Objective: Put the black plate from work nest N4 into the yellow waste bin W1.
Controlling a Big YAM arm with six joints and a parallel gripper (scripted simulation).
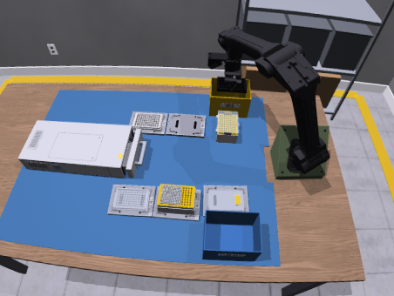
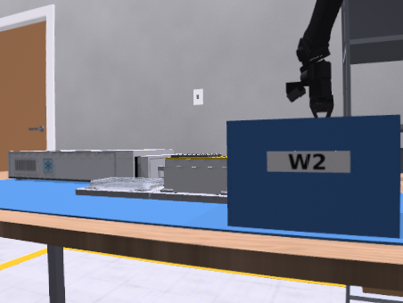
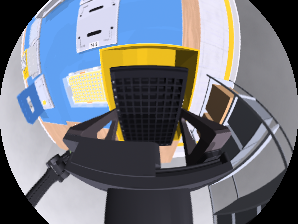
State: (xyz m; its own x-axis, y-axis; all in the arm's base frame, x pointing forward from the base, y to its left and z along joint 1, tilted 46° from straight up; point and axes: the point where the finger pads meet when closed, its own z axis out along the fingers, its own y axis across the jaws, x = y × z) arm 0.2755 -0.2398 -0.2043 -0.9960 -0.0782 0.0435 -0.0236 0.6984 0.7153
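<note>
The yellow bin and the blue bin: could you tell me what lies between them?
In the top view, a yellow-topped rack sits just before the yellow bin, then blue mat, then a grey nest against the blue bin.

- Yellow waste bin (image 1: 229, 101) mouth occupied by black plate (image 3: 148, 102) clamped in gripper (image 1: 232, 83).
- Tip box (image 1: 227, 125) stands just beside bin's front wall.
- Shelf frame (image 1: 301, 26) behind restricts rearward passage.
</note>
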